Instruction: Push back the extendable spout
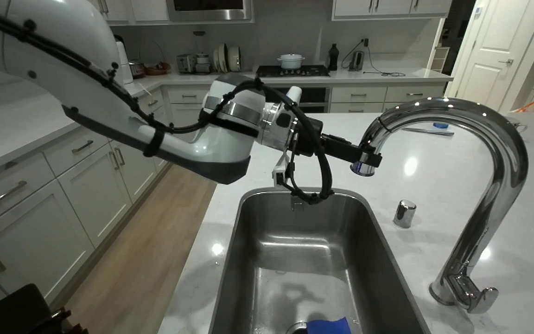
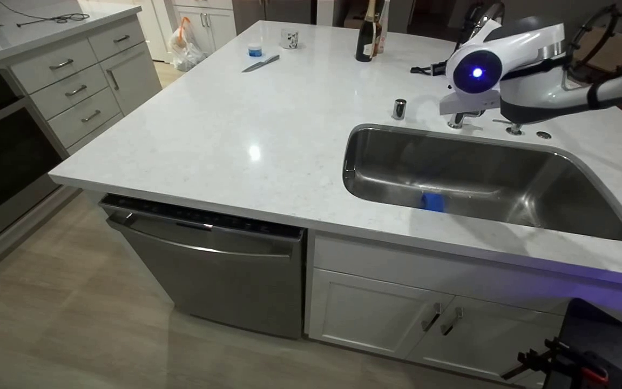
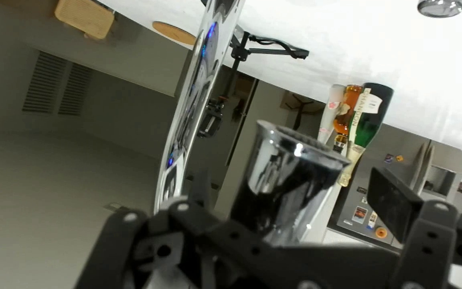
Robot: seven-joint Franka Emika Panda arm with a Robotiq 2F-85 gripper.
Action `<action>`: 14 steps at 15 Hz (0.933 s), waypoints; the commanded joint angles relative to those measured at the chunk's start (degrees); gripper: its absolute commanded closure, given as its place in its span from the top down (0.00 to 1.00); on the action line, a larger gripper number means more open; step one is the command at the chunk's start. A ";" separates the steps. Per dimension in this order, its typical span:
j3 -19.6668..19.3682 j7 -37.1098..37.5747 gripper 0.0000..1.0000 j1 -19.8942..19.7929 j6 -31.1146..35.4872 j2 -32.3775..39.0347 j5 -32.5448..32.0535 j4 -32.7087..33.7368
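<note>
The extendable spout [image 1: 363, 170] ends the arched chrome faucet [image 1: 512, 157], its mouth facing down over the sink. Only a thin dark seam shows where spout and neck meet in that exterior view. Around the spout stands my gripper [image 1: 370, 157], its dark fingers hiding part of the chrome. In the wrist view, which is upside down, the spout [image 3: 283, 188] lies between the spread fingers of the gripper [image 3: 296, 193]. Background shows between the spout and the right-hand pad [image 3: 393, 202], and a narrower gap on the left. The arm hides gripper and spout in an exterior view.
The steel sink [image 1: 373, 227] with a blue cloth [image 1: 328, 326] lies below the arm. A small chrome cap [image 1: 404, 214] and the faucet's base handle [image 1: 473, 293] rise from the counter. Farther off are a knife [image 2: 261, 64] and bottles [image 2: 367, 38].
</note>
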 commanded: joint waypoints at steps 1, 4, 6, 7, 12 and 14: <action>1.04 4.26 1.00 0.38 0.78 -4.93 -4.51 -5.95; 1.83 5.13 1.00 0.59 -0.44 -7.45 -5.42 -8.76; 1.99 5.10 1.00 0.82 -1.17 -9.27 -4.90 -10.43; 2.06 4.44 1.00 0.93 -1.44 -10.35 -4.31 -11.44; 2.20 -1.90 1.00 0.55 -0.87 -15.84 3.09 -15.81; 2.14 -5.18 1.00 0.50 -0.06 -17.81 7.44 -16.57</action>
